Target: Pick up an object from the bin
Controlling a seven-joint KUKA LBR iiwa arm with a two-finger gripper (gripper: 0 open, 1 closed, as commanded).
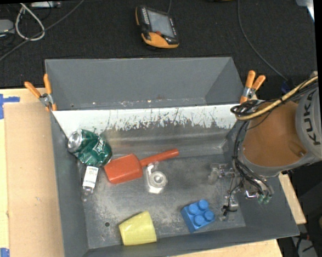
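Tool [224, 191] hangs low at the right end of the grey metal bin [147, 93], its two tips apart with nothing between them. The nearest thing is the blue plastic studded block [199, 215], lying flat on the bin floor near the front wall, just beside the tool toward the view's left. I reckon a short shift that way would bring the tool over it.

Light: moderate, from overhead.
Glare: white band across the bin's [141, 82] back wall; glint on the can [91, 147].
Shadow: wall above the band shaded.
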